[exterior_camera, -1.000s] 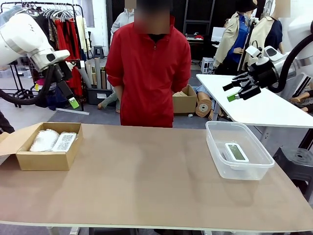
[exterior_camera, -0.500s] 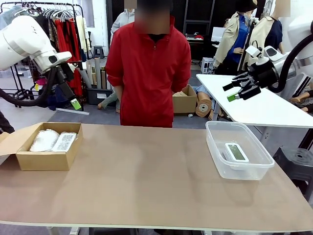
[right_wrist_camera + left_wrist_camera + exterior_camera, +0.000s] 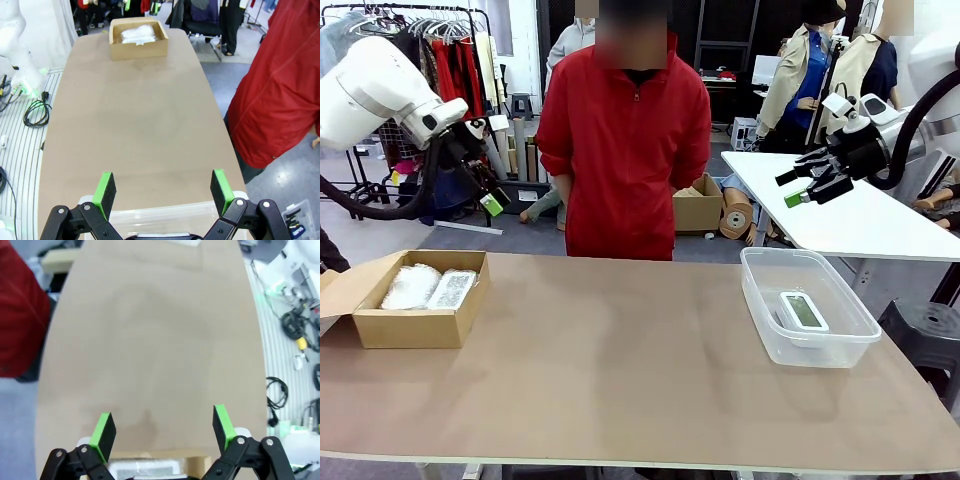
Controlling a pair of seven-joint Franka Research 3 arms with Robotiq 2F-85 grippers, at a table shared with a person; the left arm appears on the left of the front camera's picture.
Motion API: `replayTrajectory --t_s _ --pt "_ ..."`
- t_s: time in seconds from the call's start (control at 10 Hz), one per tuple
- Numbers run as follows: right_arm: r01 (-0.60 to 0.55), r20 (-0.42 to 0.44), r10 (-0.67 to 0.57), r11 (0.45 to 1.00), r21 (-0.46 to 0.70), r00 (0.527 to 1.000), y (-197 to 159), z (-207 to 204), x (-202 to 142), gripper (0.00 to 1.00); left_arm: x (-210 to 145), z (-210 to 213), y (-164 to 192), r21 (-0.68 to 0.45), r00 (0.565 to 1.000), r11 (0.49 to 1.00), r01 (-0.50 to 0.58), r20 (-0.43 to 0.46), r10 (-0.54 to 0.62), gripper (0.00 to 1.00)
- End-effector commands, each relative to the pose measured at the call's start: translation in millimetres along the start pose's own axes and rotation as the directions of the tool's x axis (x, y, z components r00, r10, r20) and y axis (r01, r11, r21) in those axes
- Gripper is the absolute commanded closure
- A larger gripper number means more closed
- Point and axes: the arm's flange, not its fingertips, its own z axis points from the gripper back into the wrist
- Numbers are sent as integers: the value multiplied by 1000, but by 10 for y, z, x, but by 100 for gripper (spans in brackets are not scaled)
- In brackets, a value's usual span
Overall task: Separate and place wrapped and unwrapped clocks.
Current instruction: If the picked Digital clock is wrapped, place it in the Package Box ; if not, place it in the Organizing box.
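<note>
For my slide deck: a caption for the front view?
Two wrapped clocks in box, bare clock in bin; end effectors raised.

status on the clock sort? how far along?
Looks done: both wrapped clocks lie in the cardboard box, and the bare clock sits in the clear plastic bin. In hand: nothing; the left gripper and right gripper are open and raised off the table. Left: no clock lies loose on the table.

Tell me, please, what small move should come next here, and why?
Probably none beyond lifting both arms clear: two wrapped clocks lie in the cardboard box, the bare clock in the clear tub, and the left gripper and right gripper hang open, empty.
</note>
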Motion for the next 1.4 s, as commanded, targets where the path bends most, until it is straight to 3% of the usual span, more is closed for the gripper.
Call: replayTrajectory --t_s 0.0,0.3,0.5,0.8,1.2,1.3 --pt "-17 2 17 1000 1 1000 17 5 12 0 -11 99 -76 43 985 990 132 104 -136 0" --pt "-17 2 17 1000 1 1000 17 5 12 0 52 140 -234 171 943 948 267 155 -294 0" --pt "-17 2 17 1000 1 1000 17 5 12 0 99 197 -378 261 929 921 287 160 -335 0" --pt "-17 2 17 1000 1 1000 17 5 12 0 133 240 -426 276 933 923 270 162 -321 0" --pt "-17 2 17 1000 1 1000 17 5 12 0 125 205 -403 192 950 956 221 180 -256 0" --pt "-17 2 17 1000 1 1000 17 5 12 0 129 197 -377 222 943 941 254 160 -292 0"
